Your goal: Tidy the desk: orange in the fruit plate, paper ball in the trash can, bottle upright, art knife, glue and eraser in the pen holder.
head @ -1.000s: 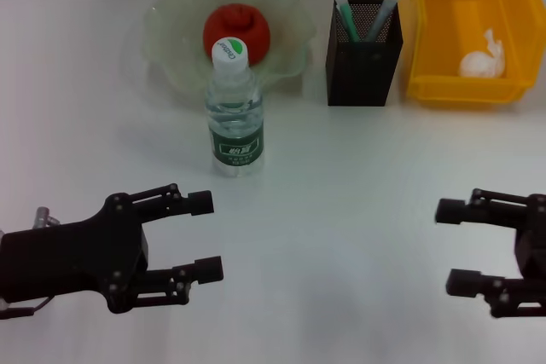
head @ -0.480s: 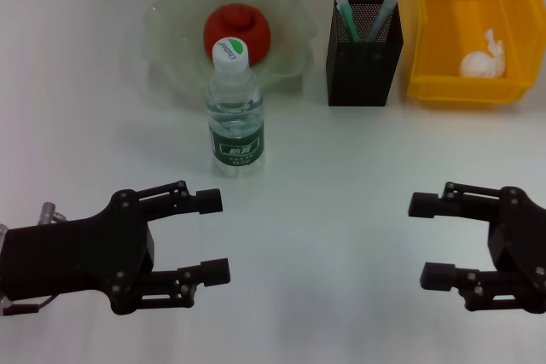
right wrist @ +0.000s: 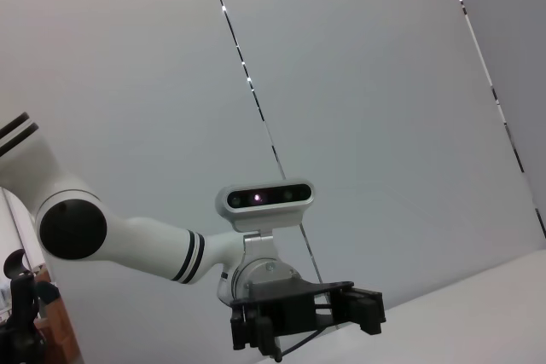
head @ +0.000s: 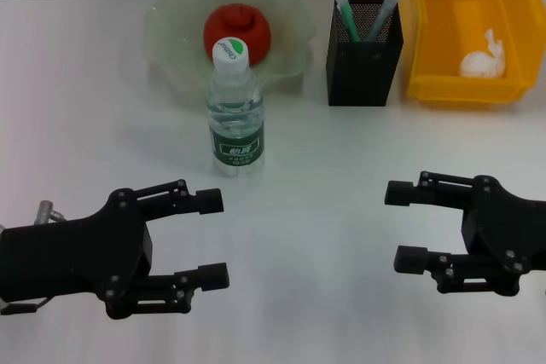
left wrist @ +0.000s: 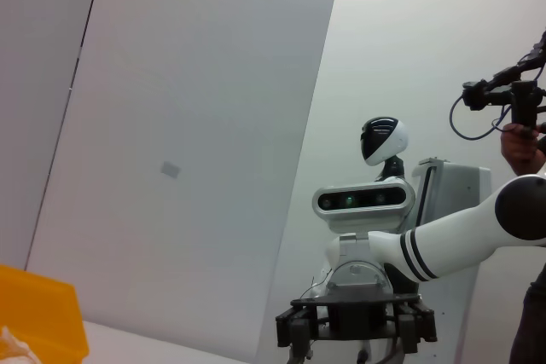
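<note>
Both hands, the left hand (head: 213, 239) and the right hand (head: 403, 224), hover wide open and empty over the near surface (head: 324, 151). The bottle (head: 235, 108) stands upright before the fruit plate (head: 171, 40) holding the orange (head: 243, 25).

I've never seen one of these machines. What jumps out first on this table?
Two black grippers fill the near edge, the left gripper and the right gripper, both open and empty. Behind them a bottle stands upright mid-desk. At the back, a reddish orange sits in a pale green fruit plate, beside a bright yellow trash can.
</note>
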Robot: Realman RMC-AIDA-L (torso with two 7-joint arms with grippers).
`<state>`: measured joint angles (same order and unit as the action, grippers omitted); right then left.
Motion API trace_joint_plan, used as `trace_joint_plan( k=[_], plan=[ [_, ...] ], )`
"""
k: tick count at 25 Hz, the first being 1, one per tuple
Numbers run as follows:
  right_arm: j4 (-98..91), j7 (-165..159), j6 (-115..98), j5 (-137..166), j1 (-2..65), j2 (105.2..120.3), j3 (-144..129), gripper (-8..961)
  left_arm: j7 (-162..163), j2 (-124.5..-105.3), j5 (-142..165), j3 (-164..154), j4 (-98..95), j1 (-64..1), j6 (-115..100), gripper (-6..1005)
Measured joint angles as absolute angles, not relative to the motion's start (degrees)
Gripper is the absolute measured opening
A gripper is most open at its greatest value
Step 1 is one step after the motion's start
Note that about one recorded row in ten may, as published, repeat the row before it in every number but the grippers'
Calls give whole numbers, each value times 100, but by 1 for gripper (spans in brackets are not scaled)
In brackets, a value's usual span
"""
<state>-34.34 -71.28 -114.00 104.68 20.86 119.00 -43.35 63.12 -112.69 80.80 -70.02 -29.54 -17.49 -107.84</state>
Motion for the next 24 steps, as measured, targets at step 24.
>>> trace_joint_plan(
  k=[24],
  plan=[
    [-3261,-7127,-11280,10448,2338,11918,-4333,768,6303,-11276,8095,-6989,-3034,-1745,-10873,792]
  ],
)
